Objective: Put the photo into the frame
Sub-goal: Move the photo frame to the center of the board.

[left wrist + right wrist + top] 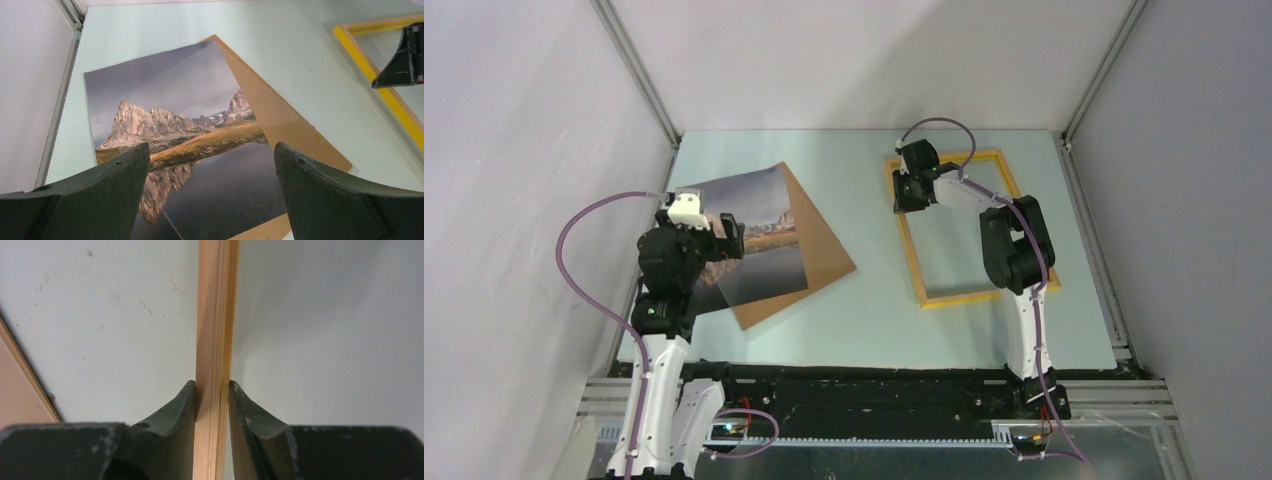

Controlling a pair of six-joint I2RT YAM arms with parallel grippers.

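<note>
The photo (pixel 764 240), a mountain mirrored in a lake, lies face up at the left, partly overlapping a brown board. My left gripper (pixel 727 238) hovers over its near-left part. In the left wrist view the left gripper (pixel 211 148) stands wide open with the photo (pixel 200 125) showing between the fingers, nothing held. The frame (pixel 913 255), with narrow yellow-orange edges, lies at the right. My right gripper (pixel 908 196) is at its far-left corner area. In the right wrist view the right gripper (pixel 212 386) is shut on the frame's wooden rail (pixel 216 315).
A brown backing board (pixel 826 252) lies under the photo and sticks out to its right, also visible from the left wrist (pixel 280 117). Grey enclosure walls ring the pale table (pixel 874 310). The right arm (pixel 1014 245) covers the frame's right edge.
</note>
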